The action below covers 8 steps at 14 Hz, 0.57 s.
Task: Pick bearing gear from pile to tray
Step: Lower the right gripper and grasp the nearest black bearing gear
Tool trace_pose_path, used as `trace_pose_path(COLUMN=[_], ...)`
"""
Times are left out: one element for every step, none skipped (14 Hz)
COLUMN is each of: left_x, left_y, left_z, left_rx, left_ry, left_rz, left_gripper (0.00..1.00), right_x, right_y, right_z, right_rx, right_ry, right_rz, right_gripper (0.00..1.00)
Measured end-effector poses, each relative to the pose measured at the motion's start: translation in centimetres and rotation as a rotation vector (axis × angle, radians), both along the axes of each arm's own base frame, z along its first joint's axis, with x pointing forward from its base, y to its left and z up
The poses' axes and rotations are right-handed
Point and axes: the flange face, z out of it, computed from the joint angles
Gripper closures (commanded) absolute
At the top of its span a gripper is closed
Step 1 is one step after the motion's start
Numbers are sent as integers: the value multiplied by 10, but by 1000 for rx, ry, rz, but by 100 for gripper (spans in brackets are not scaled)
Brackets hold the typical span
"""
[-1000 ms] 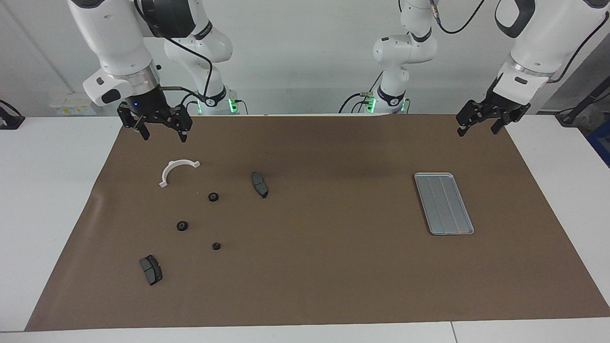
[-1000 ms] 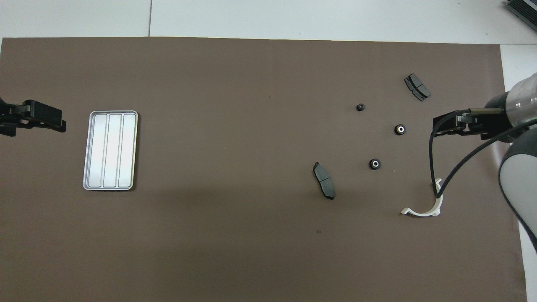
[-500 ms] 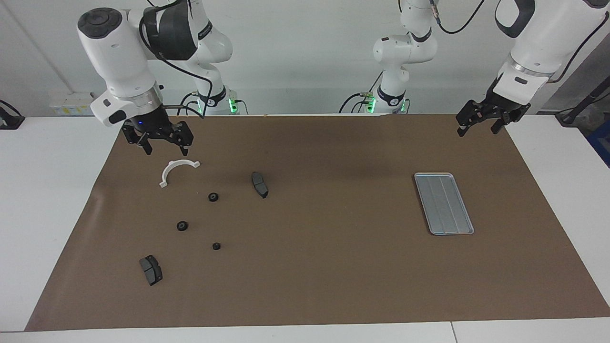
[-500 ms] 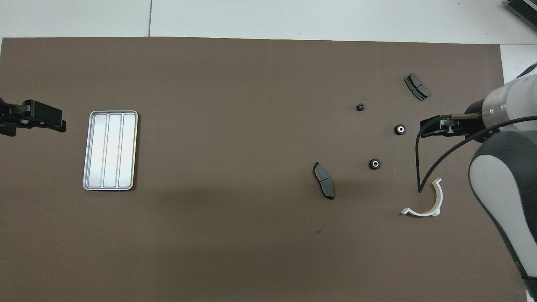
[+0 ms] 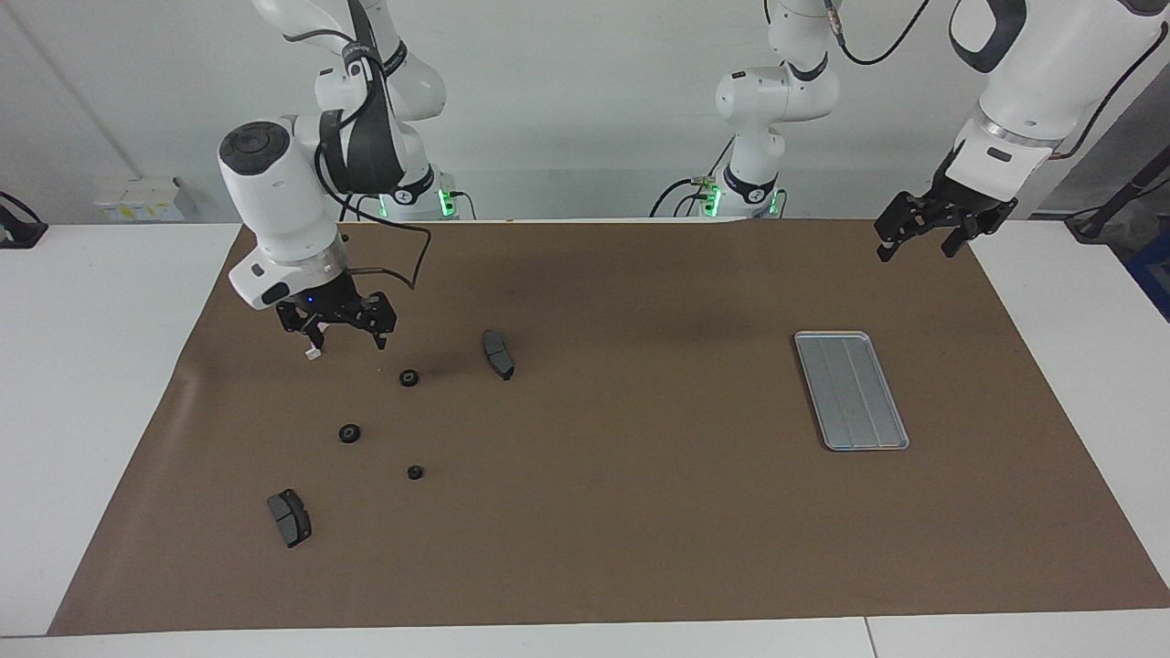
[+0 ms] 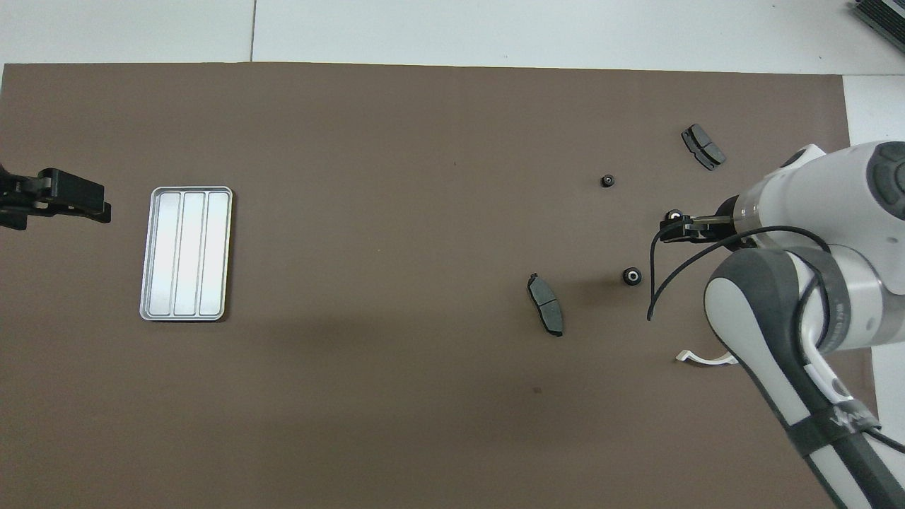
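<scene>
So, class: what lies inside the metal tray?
Nothing shows inside the tray: only its bare ridged floor, fully uncovered in both views. The round black parts lie on the brown mat, toward the right arm's end.

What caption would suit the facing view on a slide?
Right pincer hangs open over small black round pieces; flat silver-grey metal tray sits unfilled.

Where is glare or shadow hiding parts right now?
Overhead view: the tray shines bright, its ridges still readable; the right arm covers most of the white half-ring. Facing view: soft shadow beside the dark pad; no part lost to glare.
</scene>
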Motion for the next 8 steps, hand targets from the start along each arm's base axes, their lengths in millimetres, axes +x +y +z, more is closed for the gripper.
trace_pose_path(left_x=[0,0,0,0,0,0,0,0], left_y=[0,0,0,0,0,0,0,0], left_z=[0,0,0,0,0,0,0,0], left_rx=[0,0,0,0,0,0,0,0], left_ry=[0,0,0,0,0,0,0,0], left_rz=[0,0,0,0,0,0,0,0], left_gripper=[0,0,0,0,0,0,0,0], right_x=[1,1,0,-2,-5,-6,-9,-11], right_y=[1,2,3,3,4,5,8,12], right_z=[-16,-31,-48,-62,-75,-87,-96,-104], right_rx=[1,3,4,6,7,8,9,9], right_ry=[-1,-4,-9,-11,-15,-17,-13,-15], right_rz=[3,5,8,10,11,15,22,30], right_gripper=[0,0,0,0,0,0,0,0])
